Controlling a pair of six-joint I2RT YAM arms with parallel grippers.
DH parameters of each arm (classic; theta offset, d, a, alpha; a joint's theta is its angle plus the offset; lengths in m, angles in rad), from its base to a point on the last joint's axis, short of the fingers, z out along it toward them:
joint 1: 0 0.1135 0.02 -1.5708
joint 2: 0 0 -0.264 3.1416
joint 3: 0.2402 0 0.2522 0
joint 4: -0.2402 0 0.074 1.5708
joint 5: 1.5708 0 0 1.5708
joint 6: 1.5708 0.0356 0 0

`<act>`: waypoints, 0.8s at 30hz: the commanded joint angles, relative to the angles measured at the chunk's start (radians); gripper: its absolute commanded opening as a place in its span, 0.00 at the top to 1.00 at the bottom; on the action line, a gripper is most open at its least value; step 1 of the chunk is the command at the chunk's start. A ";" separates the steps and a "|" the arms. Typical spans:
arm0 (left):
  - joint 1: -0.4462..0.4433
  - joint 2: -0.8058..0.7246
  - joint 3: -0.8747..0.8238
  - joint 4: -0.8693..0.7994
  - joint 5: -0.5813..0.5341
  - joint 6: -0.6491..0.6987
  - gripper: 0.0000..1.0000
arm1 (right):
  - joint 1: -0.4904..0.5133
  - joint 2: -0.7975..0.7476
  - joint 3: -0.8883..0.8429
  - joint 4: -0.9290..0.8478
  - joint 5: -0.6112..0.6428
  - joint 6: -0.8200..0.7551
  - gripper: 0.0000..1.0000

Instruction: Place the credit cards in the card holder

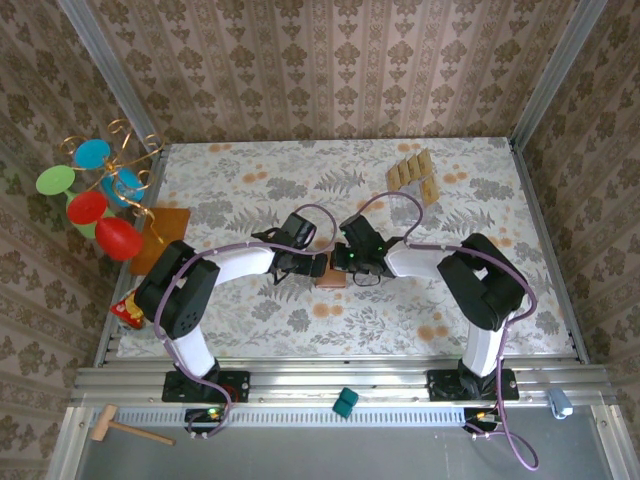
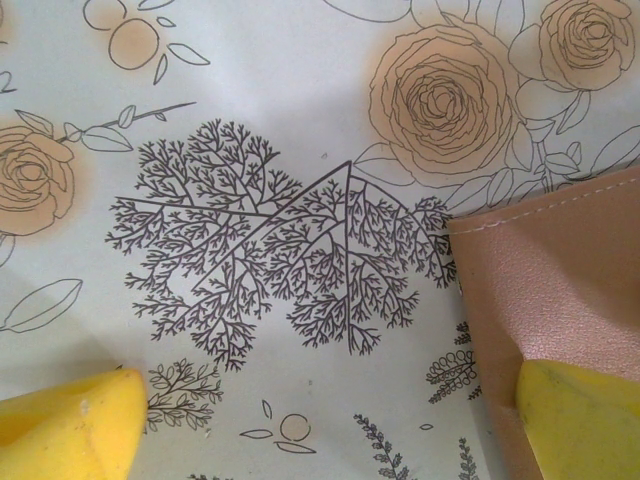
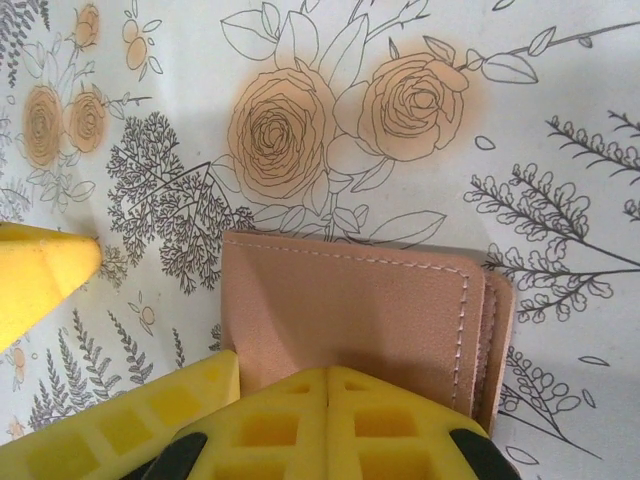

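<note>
Fingers of both arms are crowding the card holder (image 3: 340,310), which is folded shut, lol

So my left fingers (image 2: 70,425) are spread wide, one tip over the holder's edge, the other off it on the desk (image 1: 250,170). My right fingers (image 3: 330,420) are pressed together on nothing, right over the holder. The credit cards (image 1: 413,175) sit in a slanted row well beyond the holder, off to its far right, so I'd guess my right arm is nearer for fetching.

The table (image 1: 480,200) is white, printed with grey ferns and peach roses. The card holder (image 3: 340,310) is salmon-brown with pale stitching. Both arms' jaws are yellow. Far right, the credit cards (image 1: 413,174) are tan. The walls (image 1: 330,70) wear beige damask.
</note>
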 commanded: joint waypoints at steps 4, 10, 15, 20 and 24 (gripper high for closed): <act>-0.010 0.066 0.003 -0.040 0.040 -0.002 0.04 | 0.059 0.150 -0.125 -0.171 -0.015 0.037 1.00; 0.029 0.036 0.073 -0.079 0.042 0.020 0.04 | 0.059 0.141 -0.113 -0.190 -0.004 0.025 1.00; 0.060 0.044 0.101 -0.088 0.047 0.035 0.04 | 0.059 0.135 -0.108 -0.197 -0.001 0.020 1.00; 0.061 0.074 0.101 -0.066 0.059 0.044 0.04 | 0.059 0.129 -0.101 -0.197 -0.008 0.010 1.00; 0.049 0.094 0.084 -0.044 0.071 0.045 0.04 | 0.058 0.108 -0.071 -0.205 -0.021 -0.013 1.00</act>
